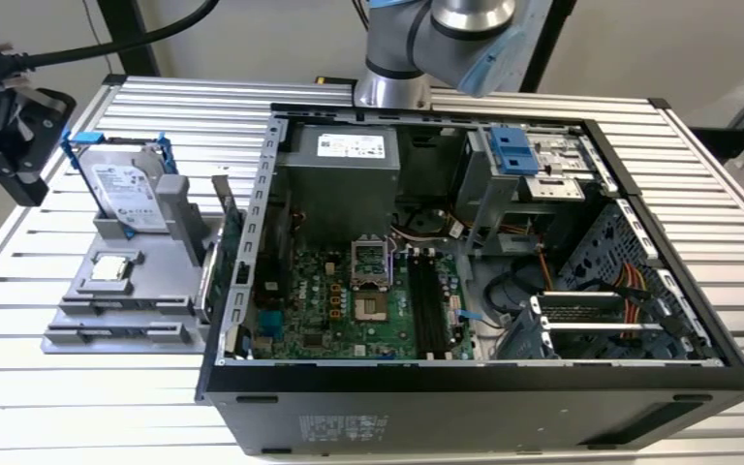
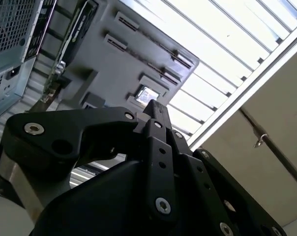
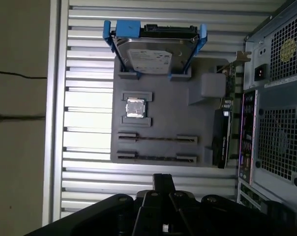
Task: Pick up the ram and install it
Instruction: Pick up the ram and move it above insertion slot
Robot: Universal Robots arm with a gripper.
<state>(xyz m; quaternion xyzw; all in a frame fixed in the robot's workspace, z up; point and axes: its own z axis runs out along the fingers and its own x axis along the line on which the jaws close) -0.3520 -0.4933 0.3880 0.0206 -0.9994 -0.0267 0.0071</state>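
Observation:
Two ram sticks lie on edge in slotted holders of the grey tray (image 3: 163, 115), one (image 3: 157, 139) beside the other (image 3: 157, 158). In the exterior view the ram (image 1: 124, 304) is at the tray's front end, on the exterior view's left of the open computer case (image 1: 476, 387). My gripper (image 3: 163, 179) hangs above the tray's ram end, fingers together and holding nothing. It also shows in the second wrist view as my gripper (image 2: 156, 109), and in the exterior view as my gripper (image 1: 23, 155), high at the far left. The motherboard's long black memory slots (image 1: 426, 310) lie inside the case.
On the tray stand a silver hard drive in a blue frame (image 3: 156, 51) and a small square silver chip (image 3: 136, 108). An expansion card (image 3: 222, 132) stands on edge between the tray and the case wall. The slatted aluminium table (image 1: 75, 426) ends to the left of the gripper in the first wrist view.

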